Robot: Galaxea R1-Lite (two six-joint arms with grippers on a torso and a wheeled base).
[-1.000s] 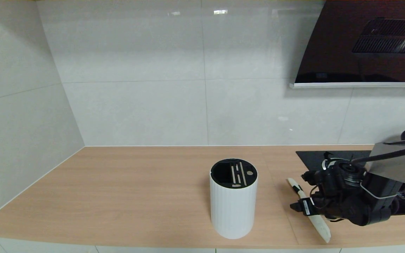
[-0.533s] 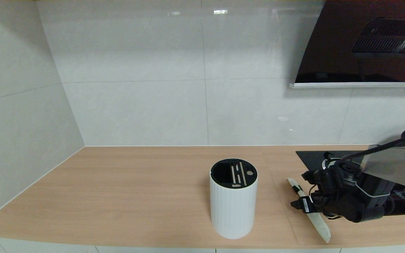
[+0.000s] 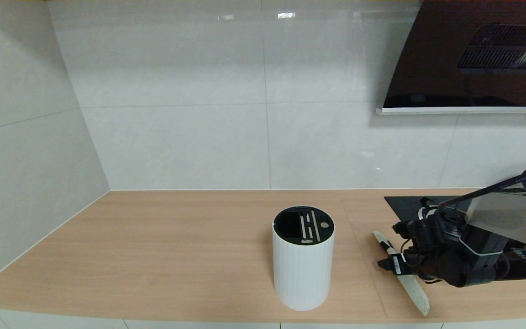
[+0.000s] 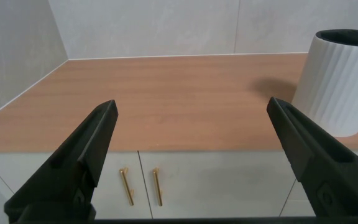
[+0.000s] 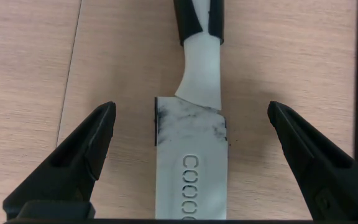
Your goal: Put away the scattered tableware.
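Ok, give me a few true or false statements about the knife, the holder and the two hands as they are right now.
1. The knife lies flat on the wooden counter. True.
2. The knife stands in a slot of the white holder. False: it lies on the counter beside the holder, on the robot's right.
3. The right hand is open above the knife, one finger on each side of it. True.
4. The left hand is shut on a spoon. False: it is open and holds nothing.
5. The holder lies tipped on its side. False: it stands upright on the counter.
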